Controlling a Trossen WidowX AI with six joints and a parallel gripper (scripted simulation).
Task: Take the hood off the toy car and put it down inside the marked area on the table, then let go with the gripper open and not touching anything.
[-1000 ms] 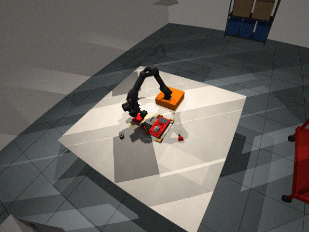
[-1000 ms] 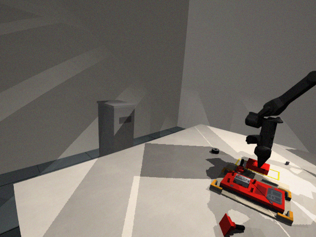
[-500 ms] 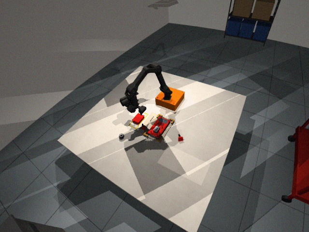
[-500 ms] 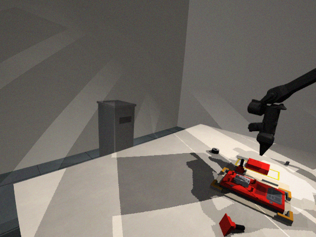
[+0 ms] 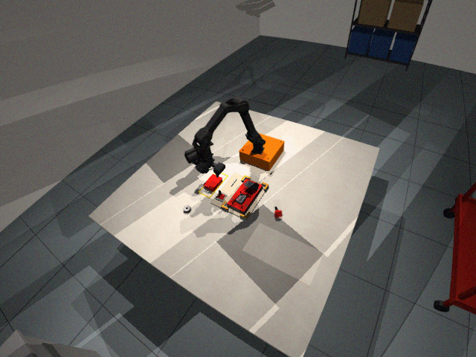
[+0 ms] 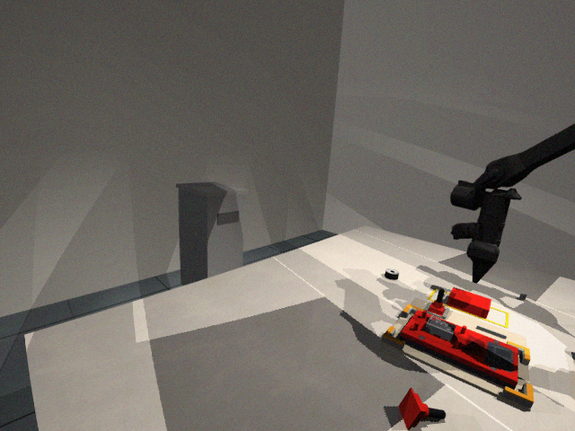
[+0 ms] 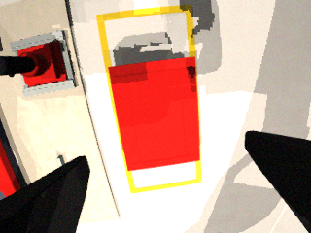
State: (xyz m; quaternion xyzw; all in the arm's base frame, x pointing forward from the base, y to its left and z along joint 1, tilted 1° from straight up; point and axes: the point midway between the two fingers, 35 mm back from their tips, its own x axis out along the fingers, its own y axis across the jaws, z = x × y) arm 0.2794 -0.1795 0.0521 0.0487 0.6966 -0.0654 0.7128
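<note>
The red hood [image 5: 212,182] [image 6: 469,302] [image 7: 160,116] lies flat on the table within the yellow outline [image 6: 508,320] [image 7: 166,186]. In the wrist view its two sides run along the outline's long lines, and bare surface shows at both ends. Whether it slightly overlaps those lines I cannot tell. The red toy car [image 5: 245,195] [image 6: 464,347] sits on its pale base beside the area, with no hood on it. My gripper [image 5: 218,175] [image 6: 475,280] [image 7: 168,151] is open and empty above the hood, its fingers wide apart and clear of it.
A red part with a black peg [image 5: 220,195] [image 6: 437,307] [image 7: 41,63] stands in a grey holder between car and area. A similar loose red part [image 5: 277,213] [image 6: 412,409] lies beyond the car. A small wheel [image 5: 187,209] [image 6: 391,274] lies near the area. An orange block [image 5: 265,152] is at the arm's base.
</note>
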